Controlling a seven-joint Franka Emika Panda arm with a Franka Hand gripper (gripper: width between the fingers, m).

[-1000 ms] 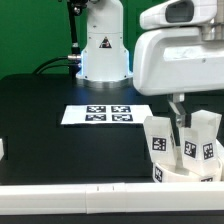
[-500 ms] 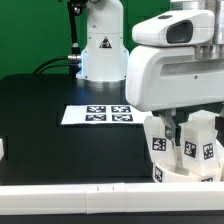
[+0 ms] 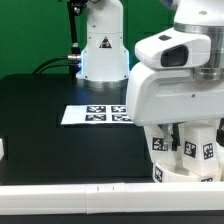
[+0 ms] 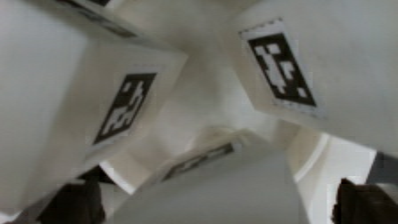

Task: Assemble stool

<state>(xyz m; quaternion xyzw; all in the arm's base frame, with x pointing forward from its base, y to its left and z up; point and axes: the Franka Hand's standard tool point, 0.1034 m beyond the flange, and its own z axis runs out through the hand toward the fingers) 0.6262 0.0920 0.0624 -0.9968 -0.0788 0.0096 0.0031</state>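
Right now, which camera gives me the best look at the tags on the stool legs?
The wrist view: the stool legs fill the frame and their black-and-white tags show large, though tilted and slightly blurred. In the exterior view the arm hides much of the legs, and the tags are small.

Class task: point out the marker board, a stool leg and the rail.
marker board (image 3: 90, 114): exterior view, its tagged top face.
stool leg (image 3: 160, 142): exterior view, its tagged side.
rail (image 3: 70, 194): exterior view, its top.
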